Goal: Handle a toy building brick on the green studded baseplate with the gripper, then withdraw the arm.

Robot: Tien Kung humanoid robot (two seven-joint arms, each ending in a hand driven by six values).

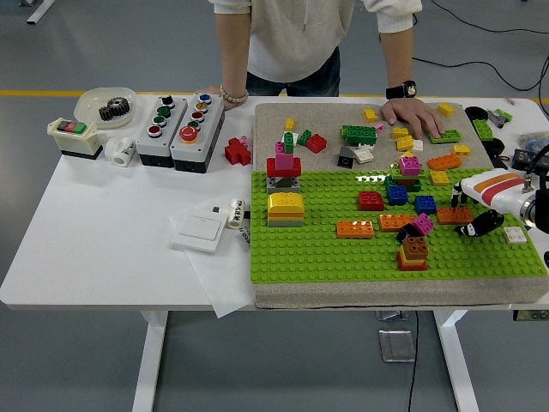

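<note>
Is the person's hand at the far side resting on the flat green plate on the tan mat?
Touching. The head view shows the person's hand lying flat on the tan mat, with its fingertips overlapping the near end of the flat green plate.

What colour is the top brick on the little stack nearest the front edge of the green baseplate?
Brown top brick, seen in the head view.

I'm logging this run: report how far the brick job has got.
Not done yet: the bricks, such as the brown-topped stack, sit on the green baseplate with the right hand's fingers closing around an orange one. In hand: the right hand is down at that orange brick on the baseplate's right end, fingers curled. Left: pulling the arm clear of the table.
</note>
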